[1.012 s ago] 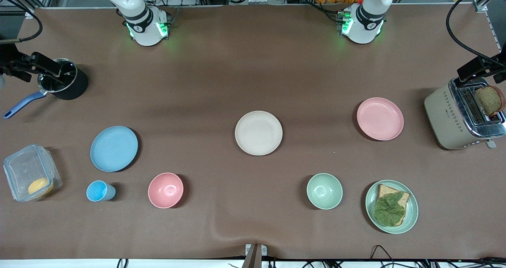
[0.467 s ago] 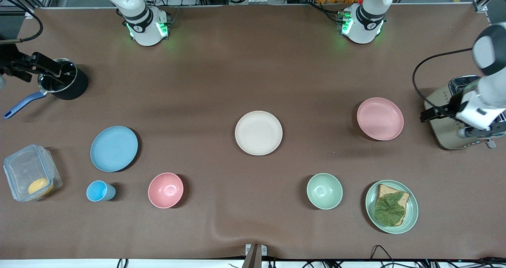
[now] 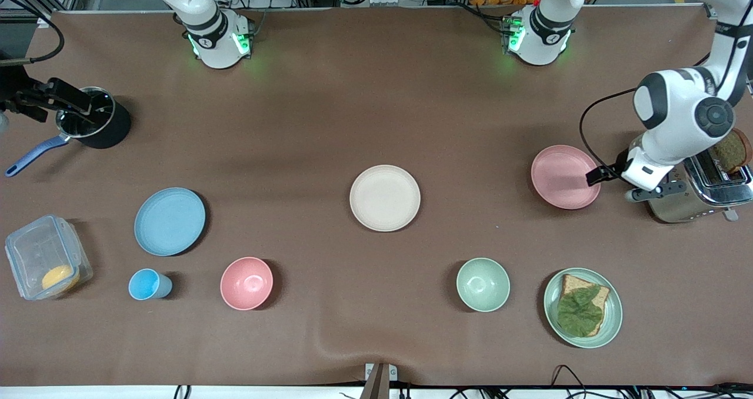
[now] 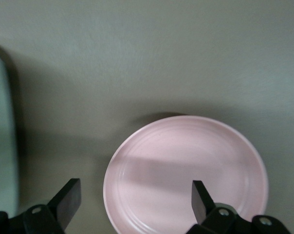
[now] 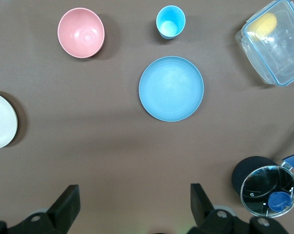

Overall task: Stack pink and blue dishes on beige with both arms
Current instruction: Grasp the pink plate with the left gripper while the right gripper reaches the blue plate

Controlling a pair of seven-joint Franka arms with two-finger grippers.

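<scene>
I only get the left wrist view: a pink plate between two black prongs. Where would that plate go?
Observer: A beige plate sits at mid-table, toward the right arm's end from the pink plate.
Visitor: What is the other arm doing?
Observer: The right gripper hangs open by a black pot; its camera looks down on a blue plate.
Visitor: Anything close to my arm?
Observer: A toaster with a bread slice in it, right beside the left gripper.
</scene>
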